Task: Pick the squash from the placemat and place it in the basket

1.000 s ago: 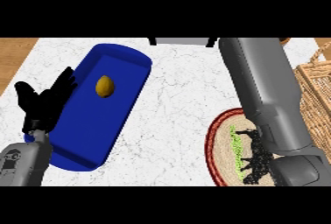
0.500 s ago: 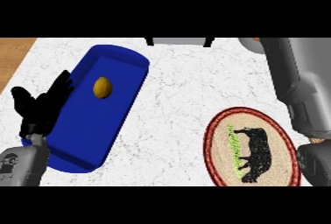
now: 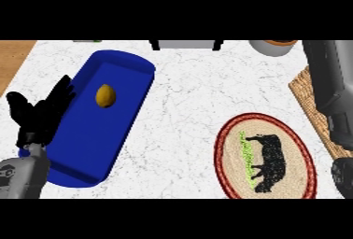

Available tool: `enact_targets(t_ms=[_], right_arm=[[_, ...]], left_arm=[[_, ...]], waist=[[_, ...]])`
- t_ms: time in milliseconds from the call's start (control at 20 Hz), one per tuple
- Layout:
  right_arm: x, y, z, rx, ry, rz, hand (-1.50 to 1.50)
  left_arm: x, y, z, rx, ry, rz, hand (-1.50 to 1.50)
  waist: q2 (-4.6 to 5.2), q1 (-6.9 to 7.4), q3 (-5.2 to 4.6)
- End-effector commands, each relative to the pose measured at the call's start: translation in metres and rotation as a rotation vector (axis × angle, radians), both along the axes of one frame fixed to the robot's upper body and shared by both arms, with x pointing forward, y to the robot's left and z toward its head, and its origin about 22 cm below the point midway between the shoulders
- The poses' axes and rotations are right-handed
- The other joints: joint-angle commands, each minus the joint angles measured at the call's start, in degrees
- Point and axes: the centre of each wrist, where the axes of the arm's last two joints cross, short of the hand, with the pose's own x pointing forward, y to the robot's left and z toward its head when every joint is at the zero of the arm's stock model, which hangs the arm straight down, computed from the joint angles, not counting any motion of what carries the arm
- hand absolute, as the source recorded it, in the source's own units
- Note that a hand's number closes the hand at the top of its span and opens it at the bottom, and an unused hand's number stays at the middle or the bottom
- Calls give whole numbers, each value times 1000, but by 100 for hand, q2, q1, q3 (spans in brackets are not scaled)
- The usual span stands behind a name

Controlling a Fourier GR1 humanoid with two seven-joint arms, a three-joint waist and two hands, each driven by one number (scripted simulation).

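A yellow fruit lies in the upper part of a long blue rimmed tray at the left of the counter. My left hand stands just left of the tray, open with fingers up, well short of the fruit. The wicker basket shows only as a strip at the right edge, largely hidden behind my right arm. Only grey arm parts of the right side show along that edge; the right hand itself is out of the picture.
An oval woven mat with a red rim and a black animal picture lies at the lower right. A grey bowl and a grey box sit at the counter's far edge. White marble separates the mat and the tray.
My right arm has drawn back to the right, and the hand that hung over the oval mat has left the view. The left hand and the yellow fruit have stayed put.
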Motion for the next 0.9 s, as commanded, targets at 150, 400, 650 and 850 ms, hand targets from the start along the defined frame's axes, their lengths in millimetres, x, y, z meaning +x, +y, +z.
enact_targets(t_ms=[150,400,650,850], right_arm=[[-15,-41,-27,95,-6,-109,150],[-25,-61,-65,118,-76,-124,150],[-49,-96,-76,69,-142,-286,150],[-62,-111,-97,151,-119,-265,-150]], left_arm=[[-12,-4,-9,-8,13,9,0],[-2,13,-5,10,1,11,0],[-8,-5,-2,17,12,12,0],[-4,5,3,6,2,16,0]], waist=[[-39,-61,3],[8,-19,2],[-24,-92,1],[-9,-61,4]])
